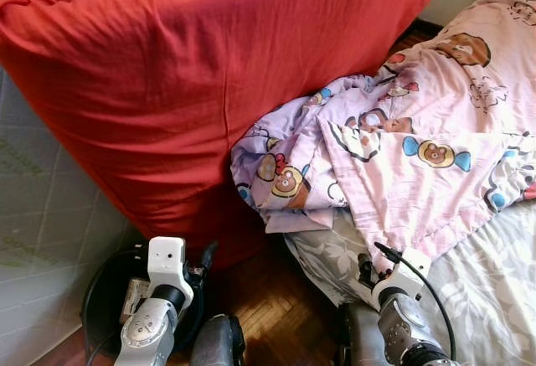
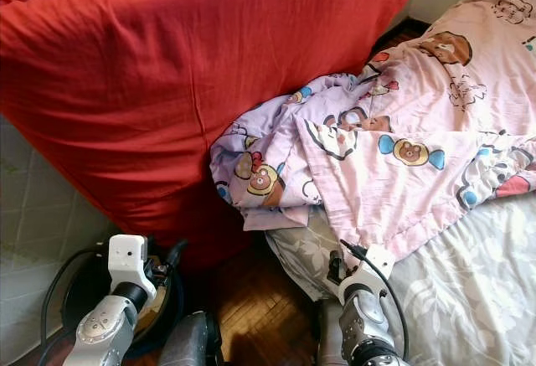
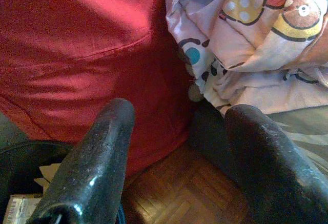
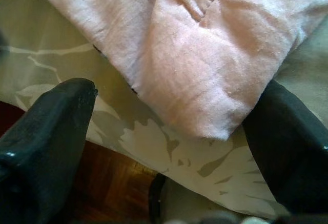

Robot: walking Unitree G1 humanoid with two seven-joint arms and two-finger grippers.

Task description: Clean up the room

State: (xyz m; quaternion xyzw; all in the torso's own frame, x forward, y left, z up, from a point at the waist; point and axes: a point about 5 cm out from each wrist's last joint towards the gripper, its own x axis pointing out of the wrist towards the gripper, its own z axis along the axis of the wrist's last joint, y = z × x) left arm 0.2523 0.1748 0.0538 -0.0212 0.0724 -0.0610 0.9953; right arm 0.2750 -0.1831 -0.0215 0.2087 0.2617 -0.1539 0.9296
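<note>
My right tool (image 4: pixel 169 126) hangs open just before the pink blanket's (image 1: pixel 419 157) corner on the bed (image 1: pixel 494 282), at 4 o'clock; left tool (image 3: pixel 179 147) open, idle. Step: probably approach; next, close on that corner.

Big cushion (image 1: pixel 193 81) standing at the back and left, blanket (image 1: pixel 394 148) bunched against its right side, lying on the bed (image 1: pixel 494 299) at the right, bin (image 1: pixel 105 303) on the wood floor (image 1: pixel 268 307) in front of the cushion
</note>
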